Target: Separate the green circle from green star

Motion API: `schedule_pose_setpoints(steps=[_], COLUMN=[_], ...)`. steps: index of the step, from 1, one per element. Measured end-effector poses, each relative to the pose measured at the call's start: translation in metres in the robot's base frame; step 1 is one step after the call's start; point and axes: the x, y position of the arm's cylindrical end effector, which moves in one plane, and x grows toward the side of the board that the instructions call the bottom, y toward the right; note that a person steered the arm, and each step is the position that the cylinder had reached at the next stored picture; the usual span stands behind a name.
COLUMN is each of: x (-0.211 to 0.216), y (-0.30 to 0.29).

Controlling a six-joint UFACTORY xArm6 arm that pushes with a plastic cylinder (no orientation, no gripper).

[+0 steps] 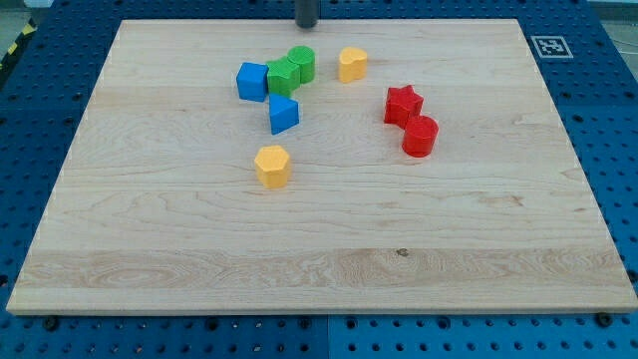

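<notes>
The green circle [302, 62] and the green star [283, 77] touch each other near the view's top, left of centre. The circle lies up and to the right of the star. My tip [307, 25] shows at the view's top edge, just above the green circle and apart from it.
A blue cube [252, 81] touches the star's left side. A blue triangle [283, 115] lies just below the star. A yellow block [352, 64] lies right of the circle, a yellow hexagon [272, 166] lower down. A red star [403, 104] and red circle [421, 136] lie at right.
</notes>
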Motion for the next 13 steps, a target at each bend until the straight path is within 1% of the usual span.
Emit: schedule_pose_setpoints(steps=[2, 3, 4, 5, 6, 8, 10, 11, 12, 13], x=[0.0, 0.017, 0.061, 0.104, 0.116, 0.097, 0.096, 0.109, 0.142, 0.141], y=[0.082, 0.103, 0.108, 0.108, 0.087, 0.006, -0.055, -0.057, -0.013, 0.001])
